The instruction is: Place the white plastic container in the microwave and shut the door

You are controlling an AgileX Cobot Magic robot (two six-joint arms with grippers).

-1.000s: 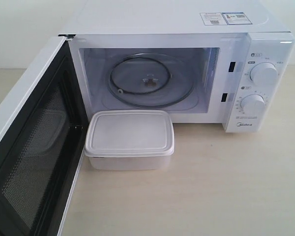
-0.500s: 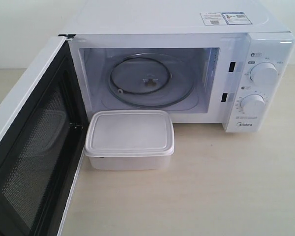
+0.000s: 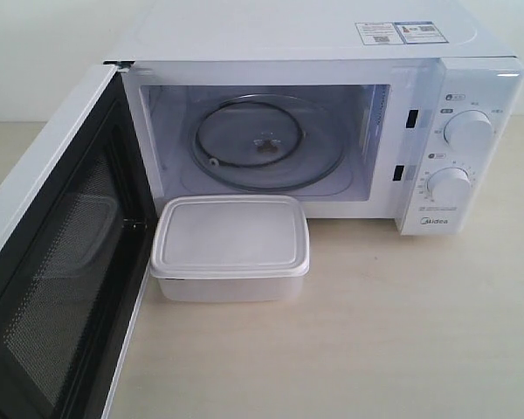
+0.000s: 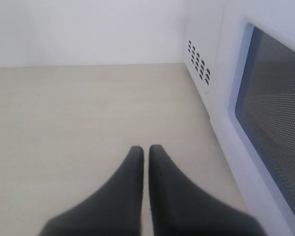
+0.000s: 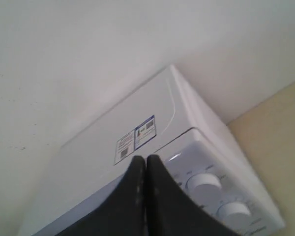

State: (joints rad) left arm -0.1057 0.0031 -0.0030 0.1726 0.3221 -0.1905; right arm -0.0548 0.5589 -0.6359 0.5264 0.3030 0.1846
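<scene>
The white plastic container (image 3: 230,247) rests lidded on the table, just in front of the microwave (image 3: 323,131). Its cavity stands exposed, with a glass turntable (image 3: 266,144) inside. The door (image 3: 57,253) is swung wide toward the front left, its dark mesh window facing inward. Neither gripper shows in the exterior view. My left gripper (image 4: 145,150) is shut and empty over bare table, beside the door's outer face (image 4: 270,113). My right gripper (image 5: 145,160) is shut and empty, aimed at the microwave's top front edge (image 5: 137,147) near the stickers (image 5: 135,138).
Two round knobs (image 3: 468,131) sit on the microwave's right panel. Pale wooden table (image 3: 375,332) stretches in front and to the right of the container. A white wall stands behind. Vent holes (image 4: 198,64) mark the microwave's side in the left wrist view.
</scene>
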